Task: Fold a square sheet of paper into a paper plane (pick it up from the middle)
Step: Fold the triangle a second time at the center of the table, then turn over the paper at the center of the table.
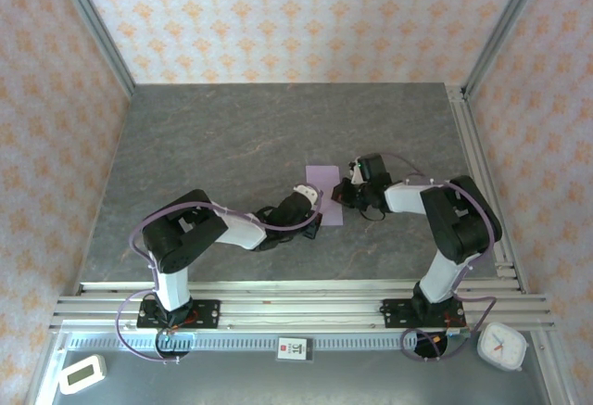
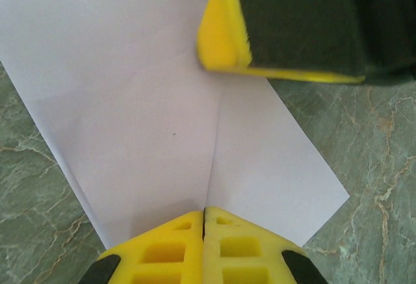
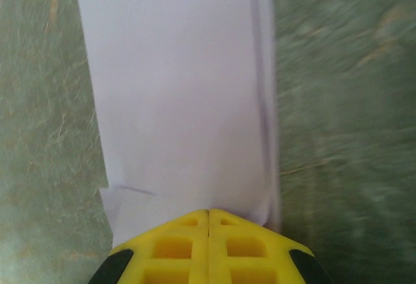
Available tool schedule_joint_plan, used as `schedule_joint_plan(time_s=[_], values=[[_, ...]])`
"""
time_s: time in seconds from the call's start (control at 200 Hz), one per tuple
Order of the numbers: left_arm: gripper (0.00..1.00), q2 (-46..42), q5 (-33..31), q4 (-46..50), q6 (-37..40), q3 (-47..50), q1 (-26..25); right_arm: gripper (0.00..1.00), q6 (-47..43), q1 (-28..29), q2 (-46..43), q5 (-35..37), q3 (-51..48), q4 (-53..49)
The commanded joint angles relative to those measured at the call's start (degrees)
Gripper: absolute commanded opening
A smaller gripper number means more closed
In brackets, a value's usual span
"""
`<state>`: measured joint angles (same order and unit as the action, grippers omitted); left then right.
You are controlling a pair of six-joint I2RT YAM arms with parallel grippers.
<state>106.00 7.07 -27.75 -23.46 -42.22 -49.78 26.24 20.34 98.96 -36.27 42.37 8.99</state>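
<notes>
The sheet (image 1: 323, 183), pale lilac and partly folded with a crease down its middle, lies flat on the table (image 1: 222, 136). On the sheet's left edge sits the left gripper (image 2: 203, 214), fingers pressed together with nothing seen between them. On the sheet's right edge sits the right gripper (image 3: 208, 214), likewise fully closed, its tips on the paper.

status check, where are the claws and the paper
Left claw shut, tips at the paper edge. Right claw shut at its folded side. Paper flat on table, creased, partly folded. Nothing blocking.
</notes>
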Motion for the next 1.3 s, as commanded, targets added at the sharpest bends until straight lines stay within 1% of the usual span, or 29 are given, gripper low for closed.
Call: schedule_joint_plan(time_s=[0.0, 0.155, 0.27, 0.365, 0.47, 0.586, 0.656, 0.736, 0.786, 0.891, 0.986, 1.106, 1.296], values=[[0.0, 5.65, 1.98, 14.9, 0.18, 4.51, -0.75, 0.0, -1.43, -3.2, 1.03, 3.68, -0.84, -0.9], [0.0, 5.74, 2.64, 14.54, -0.12, 4.97, -0.77, 0.0, -2.09, -5.97, 1.72, 4.91, 0.68, -2.84], [0.0, 3.71, 5.61, 14.63, -1.98, 5.22, -1.12, 0.0, -2.07, -7.11, -0.16, 4.56, 0.34, -3.43], [0.0, -3.69, 8.22, 14.29, -4.69, 5.22, -1.39, 0.0, -1.41, -7.16, -3.32, 4.06, -1.44, -3.36], [0.0, -10.25, 8.04, 15.65, -6.6, 2.9, -1.19, 0.02, 0.86, -7.23, -7.74, 2.98, -5.39, -1.32], [0.0, -14.34, 7.1, 17.2, -7.29, -0.66, 0.79, 0.06, 5.36, -6.83, -13.46, 1.19, -11.71, 2.9], [0.0, -15.66, 7.8, 16.04, -7.77, -1.66, 2.93, 0.11, 7.87, -5.87, -17.13, 0.76, -15.08, 4.68], [0.0, -15.26, 10.38, 15.53, -7.72, -2.93, 5.44, 0.21, 9.87, -4.1, -21.12, 1.44, -18.07, 5.04], [0.0, -14.46, 11.28, 15.79, -7.12, -3.79, 6.17, 0.27, 11.05, -3.03, -23.73, 2.26, -19.78, 5.06], [0.0, -12.22, 12.31, 16.11, -5.77, -5.08, 6.38, 0.34, 13.72, -1.44, -27.64, 3.59, -23.09, 5.87], [0.0, -10.64, 14.02, 14.83, -5.78, -4.93, 6.45, 0.35, 15.91, -0.26, -29.4, 4.01, -25.43, 7.55], [0.0, -9.11, 15.04, 13.51, -5.74, -4.59, 6.3, 0.35, 16.99, 1.37, -29.17, 4.2, -26.27, 8.82], [0.0, -5.99, 13.9, 13.18, -4.78, -6.06, 6.4, 0.35, 16.77, 3.1, -26.98, 4.0, -25.24, 8.62]])
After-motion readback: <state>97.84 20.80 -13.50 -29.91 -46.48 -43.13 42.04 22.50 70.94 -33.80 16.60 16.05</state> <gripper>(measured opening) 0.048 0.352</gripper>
